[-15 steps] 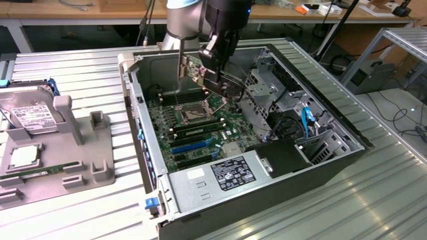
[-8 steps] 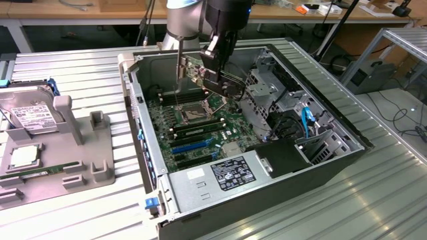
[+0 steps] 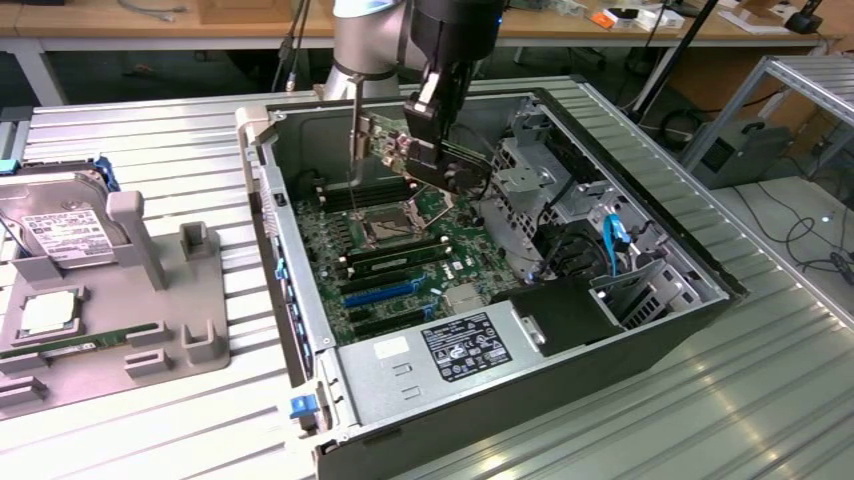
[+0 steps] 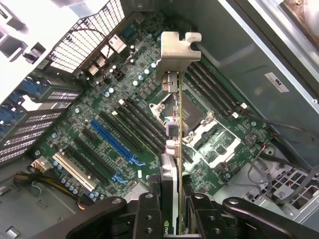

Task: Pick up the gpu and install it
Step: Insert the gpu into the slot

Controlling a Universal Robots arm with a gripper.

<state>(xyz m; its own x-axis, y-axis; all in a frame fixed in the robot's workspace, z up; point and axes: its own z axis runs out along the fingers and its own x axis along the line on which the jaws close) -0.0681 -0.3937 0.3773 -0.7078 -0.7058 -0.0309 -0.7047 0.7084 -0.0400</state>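
Observation:
My gripper (image 3: 430, 135) hangs inside the open computer case (image 3: 667, 330) and is shut on the gpu (image 3: 416, 165). I hold the card on edge above the motherboard (image 3: 400, 250), over the processor socket area, with its metal bracket (image 3: 359, 140) pointing toward the case's rear wall. In the wrist view the gpu (image 4: 178, 144) runs edge-on away from the gripper (image 4: 175, 214), and its silver bracket (image 4: 177, 50) is at the far end. The long blue expansion slot (image 4: 115, 142) lies off to one side of the card, apart from it. Blue slots (image 3: 387, 292) sit nearer the power supply.
A grey fixture (image 3: 160, 330) on the exterior view's left carries a silver hard drive (image 3: 60, 235) and a processor (image 3: 47, 312). The case also holds a power supply (image 3: 461, 345), a drive cage (image 3: 534, 180), blue cables (image 3: 614, 240) and memory sticks (image 4: 219, 89).

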